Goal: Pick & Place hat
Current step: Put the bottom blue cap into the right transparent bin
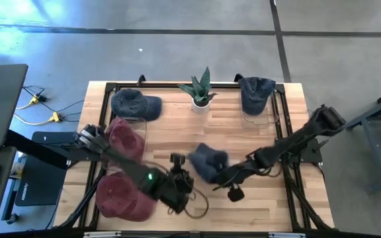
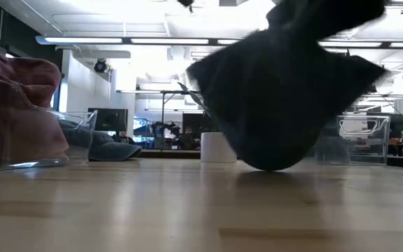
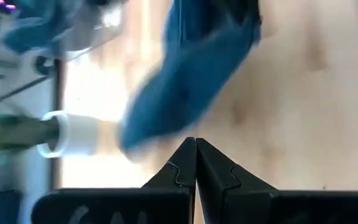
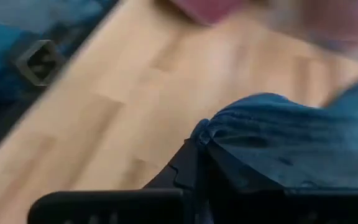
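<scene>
Hat [image 4: 291, 134], blue, pinched at a gathered fold of fabric by the right gripper [image 4: 197, 155], whose fingers are closed on it; the grip on cloth rather than brim lets the cap hang beneath, its lowest part apparently just brushing the desk [image 1: 263, 198] near mid-desk. Left gripper [image 3: 196, 163], fingers shut and empty, moves just beside it, pointing at the hat. Red hats [image 1: 126, 137], further blue hats [image 1: 256, 92] and a plant [image 1: 200, 89] stand around.

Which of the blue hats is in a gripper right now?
The blue hat at table centre, pinched by the right gripper. The other two blue hats sit untouched along the far edge.
</scene>
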Robot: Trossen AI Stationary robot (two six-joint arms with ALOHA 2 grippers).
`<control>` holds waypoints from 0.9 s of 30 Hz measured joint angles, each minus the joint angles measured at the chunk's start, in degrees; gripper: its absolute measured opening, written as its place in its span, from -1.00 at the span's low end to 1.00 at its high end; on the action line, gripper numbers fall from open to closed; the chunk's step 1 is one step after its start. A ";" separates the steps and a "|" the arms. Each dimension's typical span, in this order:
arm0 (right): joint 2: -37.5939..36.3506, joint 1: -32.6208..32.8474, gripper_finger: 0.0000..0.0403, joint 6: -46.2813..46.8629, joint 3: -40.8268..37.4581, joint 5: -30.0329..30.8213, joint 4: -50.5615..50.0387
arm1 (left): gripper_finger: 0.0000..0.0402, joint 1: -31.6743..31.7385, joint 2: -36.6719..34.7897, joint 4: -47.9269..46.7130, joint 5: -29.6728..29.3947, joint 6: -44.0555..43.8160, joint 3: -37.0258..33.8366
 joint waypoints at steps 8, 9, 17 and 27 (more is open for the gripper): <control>9.32 0.41 -0.57 1.99 -5.12 -6.93 13.50 | -1.00 -5.38 6.06 5.97 -2.30 -12.59 -6.65; 9.38 0.37 -0.49 3.07 -4.63 -6.91 11.63 | -1.00 -5.42 6.72 7.98 -2.16 -12.69 -7.19; 7.68 2.84 -0.04 14.89 6.68 0.53 -11.35 | -1.00 -2.07 8.79 25.64 1.86 -1.05 -7.83; 7.72 12.47 -0.09 41.18 8.64 19.39 -26.96 | -1.00 5.46 13.35 30.41 16.46 -0.13 -7.98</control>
